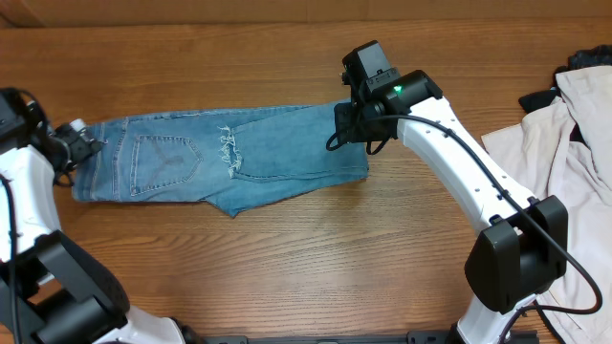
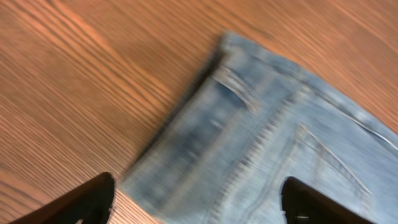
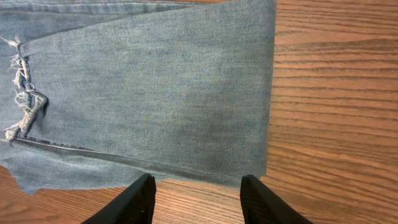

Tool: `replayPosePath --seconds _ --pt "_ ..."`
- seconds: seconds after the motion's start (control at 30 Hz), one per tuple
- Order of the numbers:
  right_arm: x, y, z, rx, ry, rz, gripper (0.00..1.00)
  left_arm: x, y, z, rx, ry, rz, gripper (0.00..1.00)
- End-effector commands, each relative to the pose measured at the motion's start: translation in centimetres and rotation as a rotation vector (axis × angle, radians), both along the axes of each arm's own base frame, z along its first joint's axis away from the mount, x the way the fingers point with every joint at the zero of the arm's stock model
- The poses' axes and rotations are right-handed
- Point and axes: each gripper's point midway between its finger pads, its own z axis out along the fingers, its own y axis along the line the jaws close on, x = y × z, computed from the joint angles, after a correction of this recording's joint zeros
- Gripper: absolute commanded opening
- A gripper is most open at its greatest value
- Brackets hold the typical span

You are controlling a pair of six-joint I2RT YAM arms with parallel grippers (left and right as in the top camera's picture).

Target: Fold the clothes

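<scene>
Left gripper hangs with its fingers spread wide and nothing between them; it sits over the waistband corner of the jeans, and the blur in the left wrist view leaves it unclear whether a finger touches the denim. Seen from overhead, it is at the left edge of the table, just beside the left end of the jeans.

Right gripper stands about half open and holds nothing; its two dark fingers frame bare wood just off the near edge of the cloth, close to the folded end. From above it is at the far right corner of the jeans.

The jeans lie flat across the middle of the table, running left to right, nearer the left edge than the right; the waistband is at the left, with a stitched back pocket facing up beside it; the legs are doubled back on themselves, so the right end is a straight fold and the frayed hems rest mid-length on top.

A cream-beige garment is heaped at the right edge of the table, well apart from the jeans; a black cloth shows against its far side.
</scene>
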Motion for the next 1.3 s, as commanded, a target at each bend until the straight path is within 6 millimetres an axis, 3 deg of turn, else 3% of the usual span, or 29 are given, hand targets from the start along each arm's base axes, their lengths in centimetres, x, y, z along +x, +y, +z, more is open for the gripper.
replayPosePath --seconds 0.0,0.13,0.27,0.53,0.67,0.8,0.87,1.07,1.1,1.2,1.27 --pt "0.2 0.2 1.1 0.009 -0.024 0.001 0.48 0.3 2.0 -2.5 -0.029 0.01 0.004 0.84" --pt "0.0 0.1 1.0 0.005 -0.016 0.001 0.48 1.5 2.2 -5.0 -0.105 -0.024 -0.021 0.86" --pt "0.0 0.1 1.0 0.005 -0.016 0.0 0.48 2.4 1.1 -8.4 -0.178 -0.015 -0.075 0.91" --pt "-0.3 -0.1 0.8 -0.002 -0.001 0.0 0.48 1.3 0.8 -14.8 -0.258 0.087 -0.054 0.93" --pt "-0.5 -0.1 0.7 -0.005 0.005 0.0 0.48 1.4 0.0 -16.2 -0.31 0.086 -0.067 0.9" --pt "-0.5 -0.1 0.8 -0.004 0.005 0.0 0.48 2.1 -1.3 -16.7 -0.379 0.044 -0.103 0.78" --pt "-0.5 -0.1 0.8 -0.005 0.005 0.0 0.48 2.3 -1.7 -16.7 -0.401 0.032 -0.115 0.64" --pt "-0.5 -0.1 0.8 -0.005 0.006 0.0 0.47 2.4 -1.9 -16.6 -0.408 0.025 -0.125 0.49" --pt "-0.5 -0.2 0.7 -0.006 0.008 0.0 0.47 2.4 -1.9 -16.6 -0.408 0.025 -0.125 0.44" --pt "-0.6 -0.2 0.7 -0.007 0.011 0.0 0.47 2.4 -1.9 -16.6 -0.41 0.023 -0.125 0.13" --pt "-0.6 -0.2 0.7 -0.007 0.011 0.0 0.47 2.4 -1.7 -16.5 -0.409 0.02 -0.121 0.04"
